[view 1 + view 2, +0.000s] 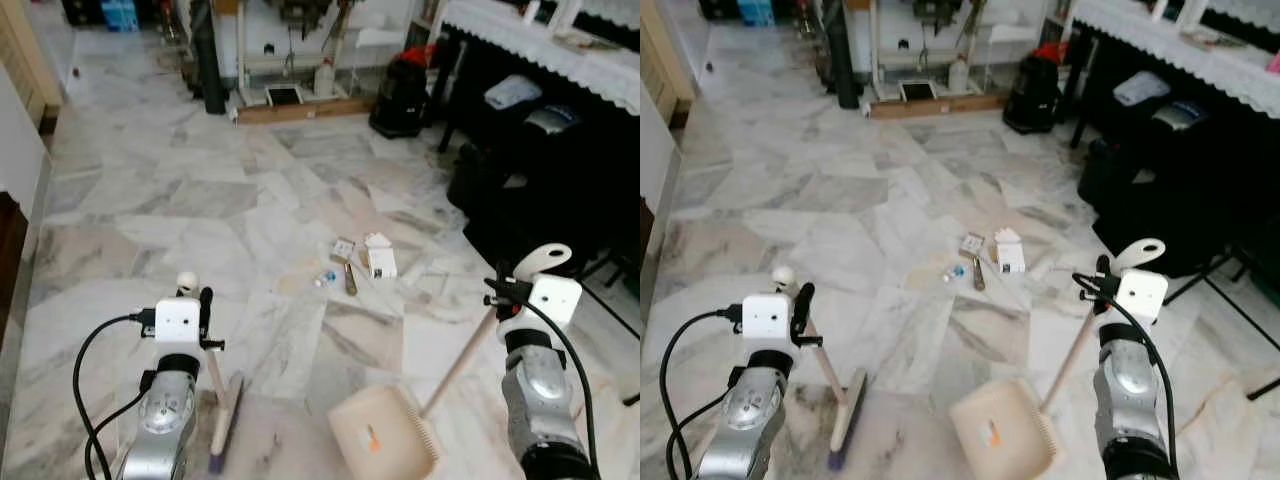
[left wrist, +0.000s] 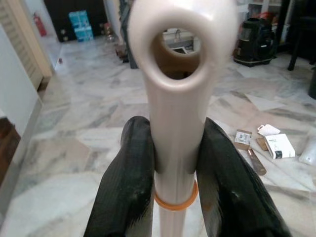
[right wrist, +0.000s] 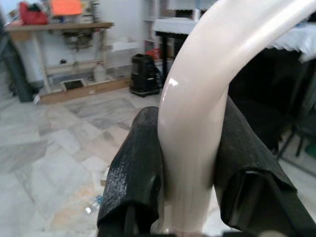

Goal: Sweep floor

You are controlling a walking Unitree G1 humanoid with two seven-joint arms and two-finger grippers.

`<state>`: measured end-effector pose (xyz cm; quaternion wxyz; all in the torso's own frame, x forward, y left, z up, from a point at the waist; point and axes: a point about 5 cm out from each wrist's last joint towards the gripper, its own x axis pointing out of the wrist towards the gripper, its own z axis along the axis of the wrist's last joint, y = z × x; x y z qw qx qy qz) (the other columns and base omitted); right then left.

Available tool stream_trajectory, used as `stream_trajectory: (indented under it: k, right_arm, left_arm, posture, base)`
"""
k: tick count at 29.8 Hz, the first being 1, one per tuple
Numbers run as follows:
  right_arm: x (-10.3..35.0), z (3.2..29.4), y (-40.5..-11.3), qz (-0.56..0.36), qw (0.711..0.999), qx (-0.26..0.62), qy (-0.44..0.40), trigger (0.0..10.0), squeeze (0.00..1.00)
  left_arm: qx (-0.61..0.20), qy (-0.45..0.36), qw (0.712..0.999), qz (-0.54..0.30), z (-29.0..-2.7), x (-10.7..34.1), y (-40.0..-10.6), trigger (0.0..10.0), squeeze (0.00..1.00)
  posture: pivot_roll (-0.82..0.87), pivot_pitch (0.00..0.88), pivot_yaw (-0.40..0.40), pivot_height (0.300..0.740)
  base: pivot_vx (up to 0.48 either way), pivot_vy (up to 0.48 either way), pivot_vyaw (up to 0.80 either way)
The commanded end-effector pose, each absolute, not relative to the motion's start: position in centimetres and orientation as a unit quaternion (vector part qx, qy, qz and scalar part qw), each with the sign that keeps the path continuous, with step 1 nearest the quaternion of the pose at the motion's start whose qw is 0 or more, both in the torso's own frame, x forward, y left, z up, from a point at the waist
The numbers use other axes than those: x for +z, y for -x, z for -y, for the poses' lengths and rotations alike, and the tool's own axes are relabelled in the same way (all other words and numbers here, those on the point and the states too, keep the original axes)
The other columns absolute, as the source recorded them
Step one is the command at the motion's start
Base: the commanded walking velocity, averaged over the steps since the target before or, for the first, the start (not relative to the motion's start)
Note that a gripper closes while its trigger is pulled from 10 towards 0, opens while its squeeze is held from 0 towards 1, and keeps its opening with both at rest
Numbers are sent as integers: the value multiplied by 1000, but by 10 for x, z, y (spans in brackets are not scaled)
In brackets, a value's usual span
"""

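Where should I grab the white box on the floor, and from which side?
Grip the white box across its narrow width, coming straight down from above: it lies flat on the marble floor, with a brown tool-like piece close on one side.

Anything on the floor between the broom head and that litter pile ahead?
Nothing visible. Bare marble lies between the broom head and the litter ahead and to the robot's right. The dustpan sits to the right of that line. Left gripper clamps the broom handle; right gripper clamps the dustpan handle.
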<state>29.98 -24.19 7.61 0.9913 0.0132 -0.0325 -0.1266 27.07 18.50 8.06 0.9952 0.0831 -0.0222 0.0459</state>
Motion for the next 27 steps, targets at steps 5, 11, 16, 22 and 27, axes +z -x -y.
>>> stream_trajectory:
  k: [5,11,16,22,27]
  right_arm:
    - [83,257,-297,54,981,-187,0,10000,0]
    - [80,264,-294,50,974,-222,22,10000,0]
    - [73,268,-289,35,967,-252,30,10000,0]
    - [59,266,-284,6,965,-261,32,10000,0]
    - [49,263,-282,-16,965,-261,31,10000,0]
  left_arm:
    - [41,-94,994,33,-186,87,-272,10000,0]
    - [39,-93,994,31,-186,87,-272,10000,0]
    - [38,-93,994,30,-186,87,-271,10000,0]
    - [35,-93,995,28,-186,87,-270,10000,0]
    - [31,-92,995,27,-184,86,-270,10000,0]
  posture:
    - [-16,0,-15,740]
    - [-12,0,-13,740]
    - [-3,0,-9,740]
    - [-2,0,-3,740]
    - [0,0,-1,740]
  base:
    - [0,0,0]
    - [0,0,0]
    - [0,0,0]
    - [0,0,0]
    - [0,0,0]
